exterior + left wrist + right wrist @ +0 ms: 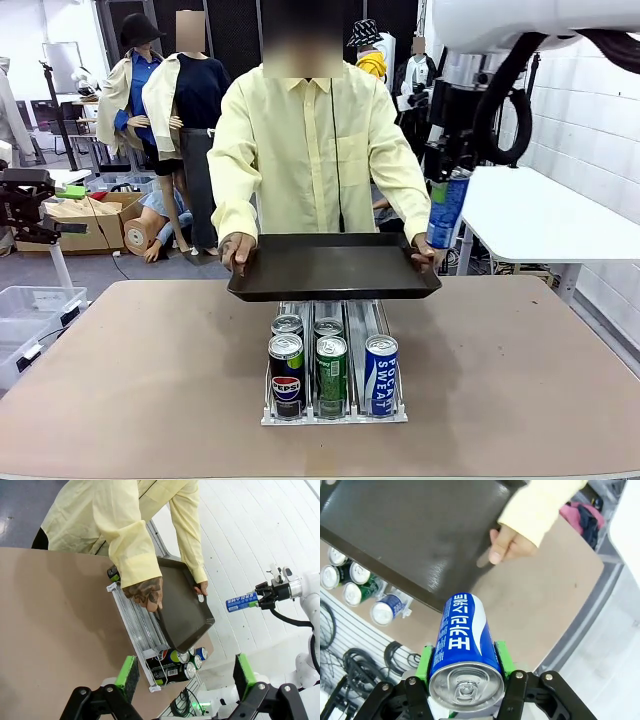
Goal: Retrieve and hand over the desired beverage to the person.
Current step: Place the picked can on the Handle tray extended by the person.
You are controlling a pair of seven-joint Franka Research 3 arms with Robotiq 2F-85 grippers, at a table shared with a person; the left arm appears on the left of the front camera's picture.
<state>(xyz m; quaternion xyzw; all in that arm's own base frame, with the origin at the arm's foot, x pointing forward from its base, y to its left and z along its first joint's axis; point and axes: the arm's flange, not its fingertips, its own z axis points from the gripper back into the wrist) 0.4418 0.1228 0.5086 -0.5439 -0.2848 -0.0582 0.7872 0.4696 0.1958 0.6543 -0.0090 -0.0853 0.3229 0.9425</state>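
The person (310, 140) in a pale-yellow shirt stands at the far side, holding a dark tray (335, 265) level over the table with both hands. My right gripper (450, 185) hangs to the right of the tray, shut on a blue Pocari Sweat can (446, 208). That can (462, 645) sits between the green pads in the right wrist view, above the tray's (410, 535) edge and near the person's hand (510, 545). My left gripper (185, 672) is open, high above the table, with nothing between its fingers. Far off in its view are the blue can (241, 601) and the tray (185, 612).
A clear can rack (335, 405) near the table's front holds a Pepsi can (286, 375), a green can (331, 372), a Pocari Sweat can (381, 375) and more behind. A white table (545, 215) stands at the right. The brown table (120, 370) is bare on both sides.
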